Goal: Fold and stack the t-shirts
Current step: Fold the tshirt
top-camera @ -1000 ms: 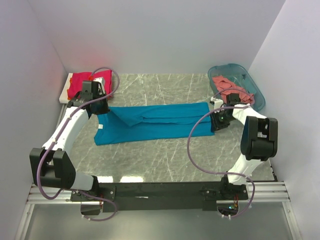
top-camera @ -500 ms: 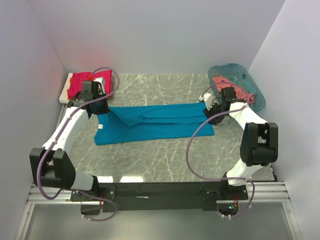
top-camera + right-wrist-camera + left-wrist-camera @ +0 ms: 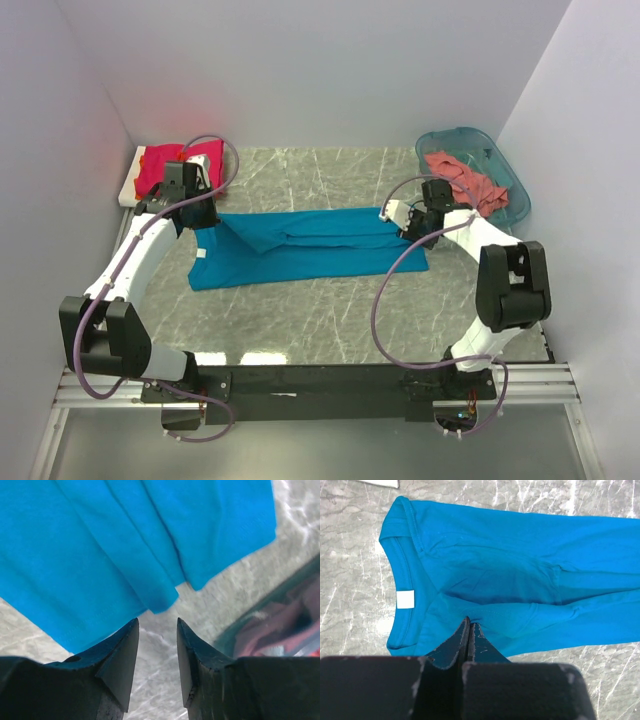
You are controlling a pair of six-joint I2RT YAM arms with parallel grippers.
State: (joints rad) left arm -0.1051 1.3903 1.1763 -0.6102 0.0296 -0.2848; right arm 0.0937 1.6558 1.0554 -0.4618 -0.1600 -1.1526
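Observation:
The teal-blue t-shirt (image 3: 320, 245) lies on the marble table, folded lengthwise, collar to the left. My left gripper (image 3: 203, 214) is at its far left corner. In the left wrist view its jaws (image 3: 469, 623) are shut on a puckered fold of the shirt (image 3: 520, 570) near the collar and white label (image 3: 406, 599). My right gripper (image 3: 412, 222) is at the shirt's right end. In the right wrist view it (image 3: 157, 625) is open and empty, over bare table just off the shirt's hem (image 3: 100, 540).
A translucent teal basket (image 3: 467, 131) at the back right holds a salmon-pink shirt (image 3: 462, 176); it also shows in the right wrist view (image 3: 280, 625). A white board (image 3: 133, 176) at the back left carries a folded magenta-red shirt (image 3: 160, 166). Walls close in on three sides.
My right arm has swung from the near right corner of the shirt towards the far right corner. The left arm and the shirt have not moved.

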